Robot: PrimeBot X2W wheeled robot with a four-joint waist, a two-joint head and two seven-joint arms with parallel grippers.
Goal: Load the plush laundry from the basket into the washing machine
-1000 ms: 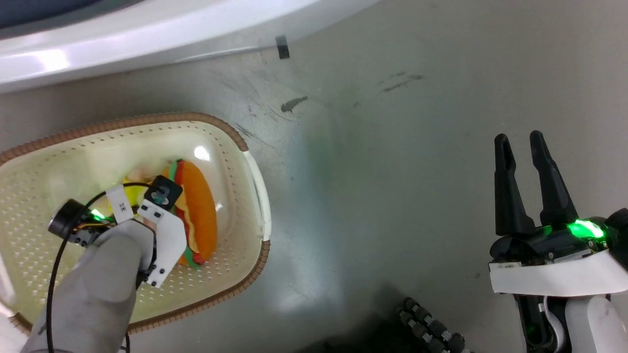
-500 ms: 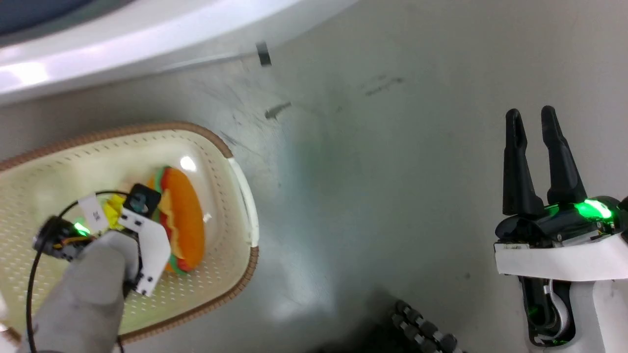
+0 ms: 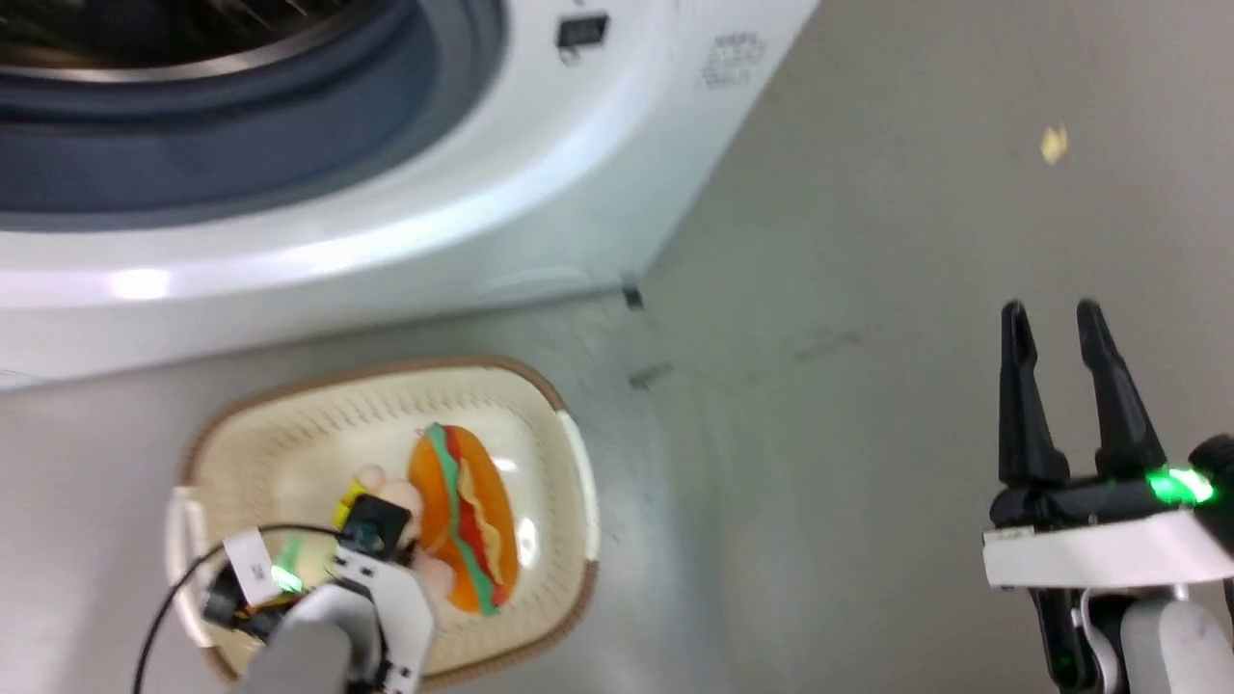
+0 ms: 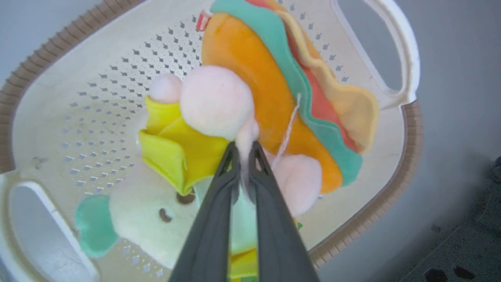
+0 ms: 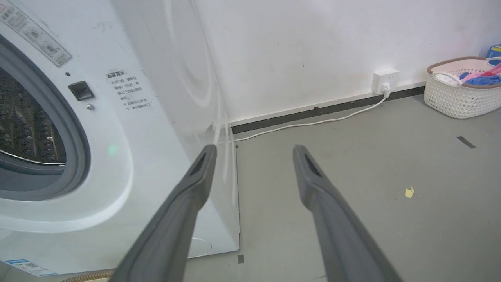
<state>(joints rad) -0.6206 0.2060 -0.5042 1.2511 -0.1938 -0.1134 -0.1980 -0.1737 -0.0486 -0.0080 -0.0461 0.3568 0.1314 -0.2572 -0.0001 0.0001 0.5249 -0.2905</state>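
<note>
Basket [image 4: 413, 129] across the left wrist view: cream-white perforated plastic, brown woven rim, a cut-out handle [image 4: 409, 51] at either end. Over its inside, plush laundry [image 4: 250, 78]: orange bun with green, red and yellow layers, joined to pink round limbs and a yellow garment. Left gripper [image 4: 244, 147] pinched nearly shut on a thin pale-pink strip of that toy, between a pink ball and the bun, dark fingers almost touching. Beneath the fingers, a pale face with dark eyes and a teal ear; same toy or a second one, impossible to tell, as also whether lifted clear of the basket bottom. In the head view, washing machine [image 3: 405, 241] along the top, white, porthole open, grey gasket [image 3: 289, 145] around a shiny drum [image 3: 174, 24]. Basket on the grey floor [image 3: 868, 337] just before the machine's front, plush within its outline, pale left forearm [image 3: 299, 655] above it at the lower left. Right gripper [image 3: 1051, 310] at the lower right, well apart from the basket, fingers upward and parted, nothing between them, a green light at the wrist. In the right wrist view, the same two fingers spread wide over bare floor, machine front at the left, white wall [image 5: 313, 47] behind, socket [image 5: 385, 78] with a white cable [image 5: 313, 122] along the skirting, and a second basket [image 5: 458, 102] of coloured cloth far off at the right edge.
</note>
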